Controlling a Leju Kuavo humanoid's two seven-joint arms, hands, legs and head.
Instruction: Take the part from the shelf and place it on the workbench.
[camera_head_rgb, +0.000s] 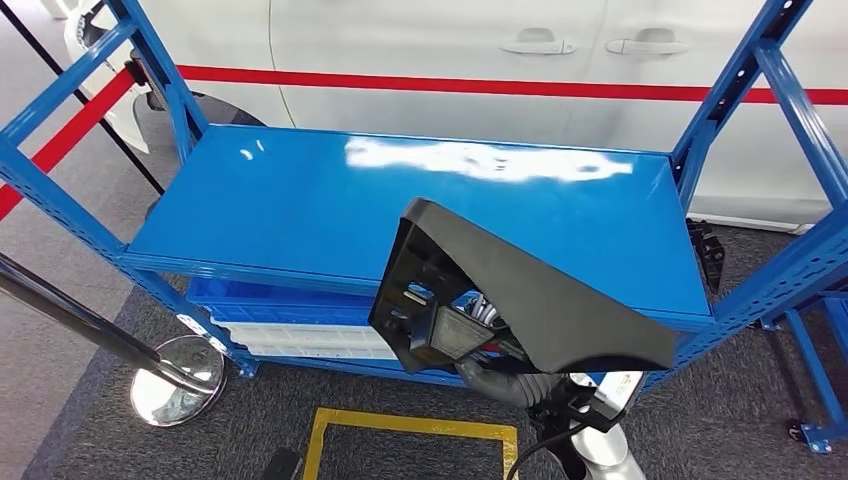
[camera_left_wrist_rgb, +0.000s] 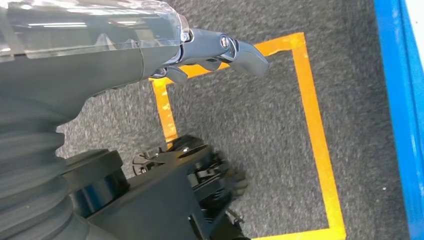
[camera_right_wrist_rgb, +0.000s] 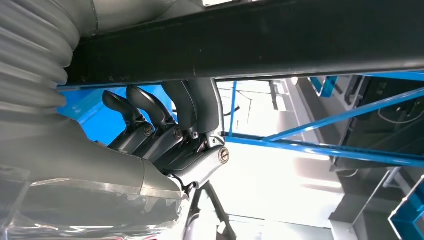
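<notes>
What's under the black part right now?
The right hand holds the black part from below, above the blue shelf's front edge. Its fingers press the part's underside; the part covers the shelf behind it.

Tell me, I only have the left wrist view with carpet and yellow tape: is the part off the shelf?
Observer: Yes. The right hand holds the black part up in front of the blue shelf.
Operator: How is it gripped?
Observer: In the right wrist view, the fingers curl up against the part's dark underside.
Operator: What is behind the shelf?
Observer: A white car with a red barrier belt in front of it.
</notes>
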